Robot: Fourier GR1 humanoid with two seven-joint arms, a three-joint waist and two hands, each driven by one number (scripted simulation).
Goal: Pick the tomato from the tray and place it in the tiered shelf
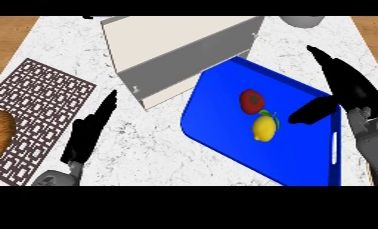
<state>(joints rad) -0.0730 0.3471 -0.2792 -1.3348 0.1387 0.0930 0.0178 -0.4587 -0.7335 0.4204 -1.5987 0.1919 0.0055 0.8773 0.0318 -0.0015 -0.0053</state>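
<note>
A red tomato [252,101] lies on the blue tray [221,93], touching a yellow lemon [264,128] just below it. The beige and grey tiered shelf [181,55] stands behind the tray at upper centre. My right hand [347,90] is over the tray's right side, fingers straight and pointing up-left, its thumb reaching toward the tomato but apart from it. It holds nothing. My left hand [87,133] rests open at the lower left, fingers pointing up, over the counter between the mat and the tray.
A brown patterned mat [37,113] lies at the left with a brown round object [4,130] at its edge. A grey bowl [301,21] sits at the top right. Bare white counter shows below the shelf.
</note>
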